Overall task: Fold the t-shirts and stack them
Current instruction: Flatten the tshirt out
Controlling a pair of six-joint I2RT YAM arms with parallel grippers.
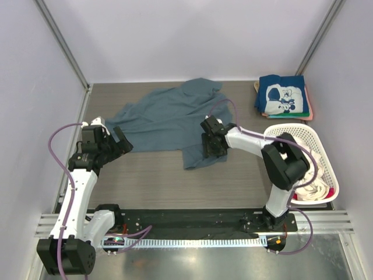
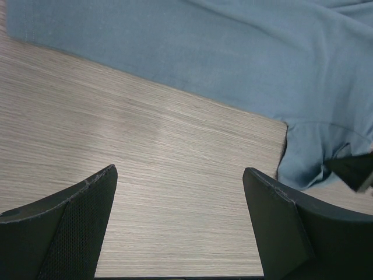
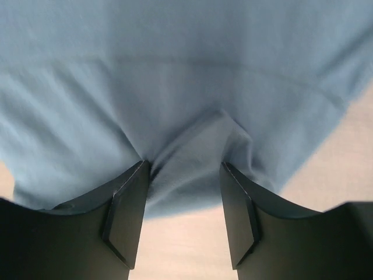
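Observation:
A plain slate-blue t-shirt [image 1: 169, 116] lies spread and rumpled across the back middle of the table. My right gripper [image 1: 214, 146] presses down on its near right flap. In the right wrist view its jaws [image 3: 183, 166] stand partly apart, with a ridge of the blue cloth [image 3: 175, 70] bunched between the fingertips. My left gripper [image 1: 119, 143] hovers just off the shirt's near left edge, open wide over bare table [image 2: 179, 171], the blue cloth [image 2: 233, 52] ahead of it. A navy t-shirt with white cartoon print [image 1: 282, 96] tops a folded stack at the back right.
A white lattice basket [image 1: 323, 151] holding cream and red cloth stands at the right edge, beside the right arm. Walls close in the table on three sides. A black rail runs along the near edge.

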